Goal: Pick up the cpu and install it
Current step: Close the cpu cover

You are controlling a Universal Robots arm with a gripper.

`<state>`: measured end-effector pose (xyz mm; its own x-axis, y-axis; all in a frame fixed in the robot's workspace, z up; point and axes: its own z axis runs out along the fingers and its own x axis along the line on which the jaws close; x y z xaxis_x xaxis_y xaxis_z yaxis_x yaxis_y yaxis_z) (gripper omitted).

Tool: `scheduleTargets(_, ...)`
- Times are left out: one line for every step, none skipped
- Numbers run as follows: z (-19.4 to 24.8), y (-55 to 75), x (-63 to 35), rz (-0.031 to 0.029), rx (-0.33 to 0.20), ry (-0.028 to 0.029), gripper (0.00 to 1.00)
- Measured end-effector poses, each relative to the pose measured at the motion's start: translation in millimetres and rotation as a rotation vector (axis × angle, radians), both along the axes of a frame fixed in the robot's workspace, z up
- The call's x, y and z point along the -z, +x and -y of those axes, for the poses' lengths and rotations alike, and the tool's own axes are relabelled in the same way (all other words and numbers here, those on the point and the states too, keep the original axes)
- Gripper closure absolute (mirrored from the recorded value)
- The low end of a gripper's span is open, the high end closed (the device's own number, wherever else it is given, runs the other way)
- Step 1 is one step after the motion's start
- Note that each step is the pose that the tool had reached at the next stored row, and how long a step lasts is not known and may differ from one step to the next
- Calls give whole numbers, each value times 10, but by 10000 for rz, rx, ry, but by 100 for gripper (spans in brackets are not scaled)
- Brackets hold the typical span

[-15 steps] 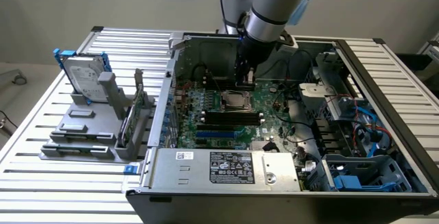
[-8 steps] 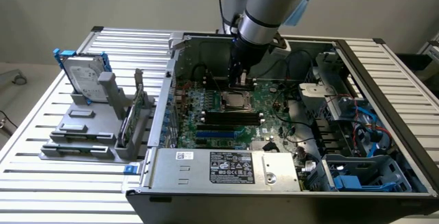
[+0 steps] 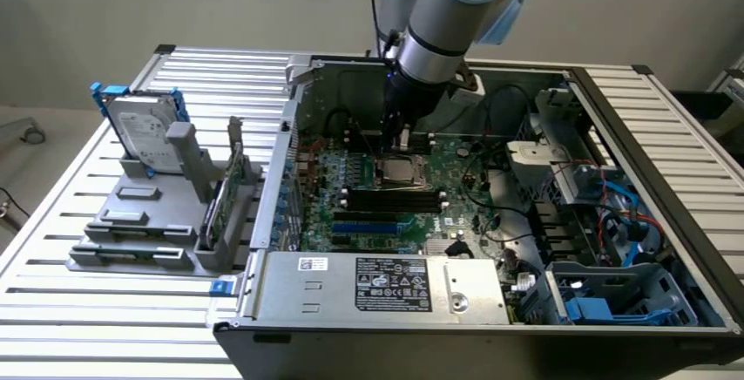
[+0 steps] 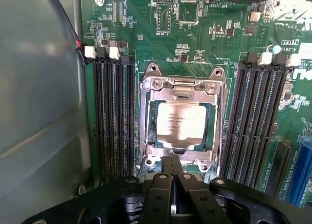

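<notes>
Pinched shut on nothing, end effector (image 4: 171, 161) overlaps one edge of the socket (image 4: 183, 85), cpu (image 4: 181, 124) seemingly seated inside.

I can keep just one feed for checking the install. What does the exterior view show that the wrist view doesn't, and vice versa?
Exterior view adds: the arm reaching down into the open computer case, the power supply along its near edge, and the hard drive standing in a grey holder on the exterior view's left.
Wrist view adds: print on top of the cpu and screws on the socket frame.
Shared: the cpu lying inside the socket frame, memory slots beside it, the shut tool holding nothing.
</notes>
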<state>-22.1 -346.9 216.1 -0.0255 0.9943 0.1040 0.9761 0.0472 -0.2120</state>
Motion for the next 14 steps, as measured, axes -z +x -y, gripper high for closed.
scheduleTargets(0,-6,15,-6,37,-1,89)
scheduleTargets(0,-11,30,-13,78,-2,89)
scheduleTargets(0,-15,44,-20,121,-2,89)
scheduleTargets(0,-18,59,-29,167,-2,89)
scheduleTargets(1,-20,73,-37,219,-2,89)
scheduleTargets(1,-21,86,-46,267,-2,89)
scheduleTargets(2,-22,99,-55,314,-3,89)
scheduleTargets(2,-23,110,-68,362,-3,89)
scheduleTargets(2,-23,118,-94,413,-3,89)
scheduleTargets(3,-24,123,-128,462,-4,89)
scheduleTargets(4,-25,126,-183,514,-6,89)
scheduleTargets(5,-25,128,-241,554,-7,89)
scheduleTargets(5,-25,131,-300,591,-6,89)
scheduleTargets(5,-25,135,-354,624,-6,89)
